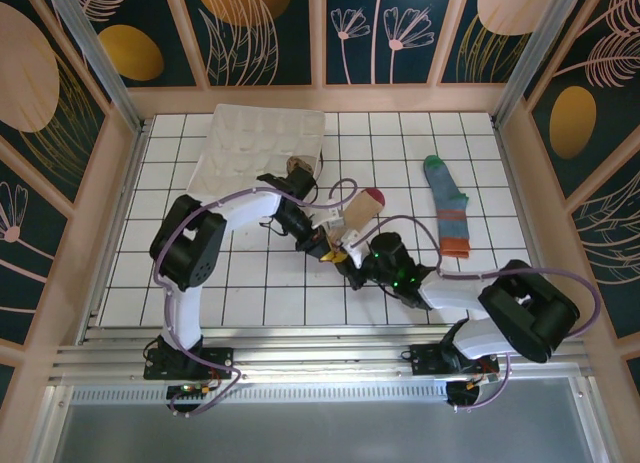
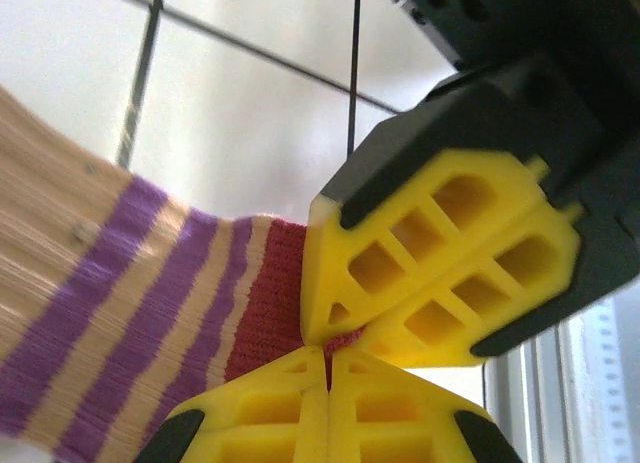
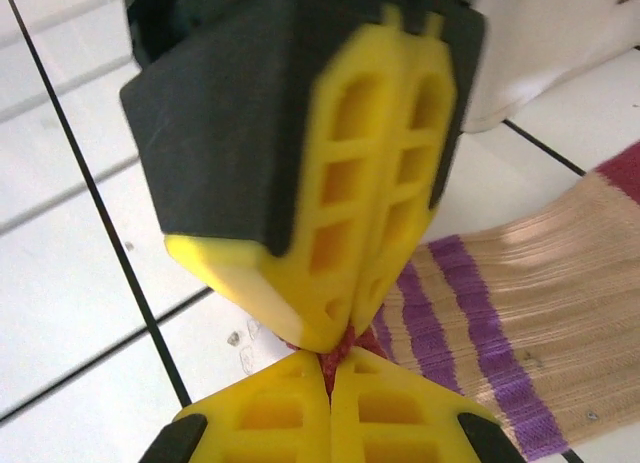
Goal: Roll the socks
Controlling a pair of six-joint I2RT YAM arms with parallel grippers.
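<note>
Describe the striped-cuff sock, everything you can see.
The sock is ribbed beige knit with a red toe, purple stripes near the cuff and a red cuff edge. It is stretched out, unrolled, over the gridded table. The left end effector and right end effector are both shut on the red cuff edge, tips meeting.

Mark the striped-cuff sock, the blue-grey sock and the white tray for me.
striped-cuff sock [image 2: 130, 313]: left wrist view, on the purple-striped cuff.
blue-grey sock [image 1: 448, 208]: top external view, mid-foot.
white tray [image 1: 255, 143]: top external view, bare centre.
</note>
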